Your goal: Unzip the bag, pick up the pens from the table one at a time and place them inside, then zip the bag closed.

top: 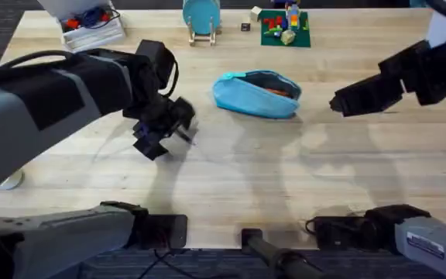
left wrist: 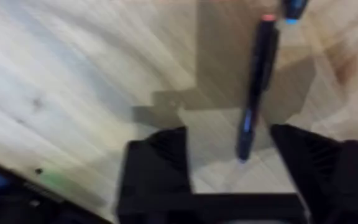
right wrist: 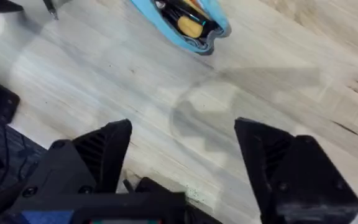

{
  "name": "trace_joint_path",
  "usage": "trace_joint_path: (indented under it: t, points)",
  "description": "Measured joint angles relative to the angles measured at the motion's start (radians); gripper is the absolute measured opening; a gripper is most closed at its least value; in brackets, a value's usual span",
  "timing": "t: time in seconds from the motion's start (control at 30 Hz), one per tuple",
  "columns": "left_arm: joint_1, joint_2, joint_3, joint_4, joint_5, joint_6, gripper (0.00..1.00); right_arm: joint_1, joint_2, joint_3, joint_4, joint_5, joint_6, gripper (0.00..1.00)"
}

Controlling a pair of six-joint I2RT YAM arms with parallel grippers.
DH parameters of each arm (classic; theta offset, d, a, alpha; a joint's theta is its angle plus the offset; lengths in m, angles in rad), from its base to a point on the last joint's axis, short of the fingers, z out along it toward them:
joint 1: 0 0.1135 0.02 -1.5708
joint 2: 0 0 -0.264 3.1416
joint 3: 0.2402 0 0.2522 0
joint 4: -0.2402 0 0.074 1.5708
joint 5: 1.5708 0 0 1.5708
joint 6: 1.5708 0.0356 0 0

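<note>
On the wooden bench (top: 231, 167) the unzipped blue pouch (top: 255, 94) lies centre-back. The left end effector (left wrist: 229, 155), jaws spread, hovers over a dark pen (left wrist: 255, 87) whose length runs away between its fingers; the right end effector (right wrist: 182, 158), open, hangs empty.

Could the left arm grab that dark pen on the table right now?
Probably yes. The left gripper hangs over the pen with its fingers spread wide, and the pen's near end already lies between them on the bare table. Nothing blocks the way.
</note>
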Motion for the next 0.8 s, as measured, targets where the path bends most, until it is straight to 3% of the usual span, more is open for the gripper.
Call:
trace_joint_path:
  t: [0.07, 0.3, 0.8]
  points:
    - [0.001, -0.002, -0.004, -0.013, -0.012, 0.0, 0.581, 0.0, 0.0, 0.0, 0.0, 0.0, 0.0, 0.998]
    - [0.001, -0.004, -0.004, 0.004, -0.008, 0.001, 0.089, 0.0, 0.0, 0.0, 0.0, 0.0, 0.0, 0.998]
    - [0.001, -0.007, 0.0, 0.001, -0.009, 0.014, 0.043, 0.0, 0.0, 0.0, 0.0, 0.0, 0.0, 0.998]
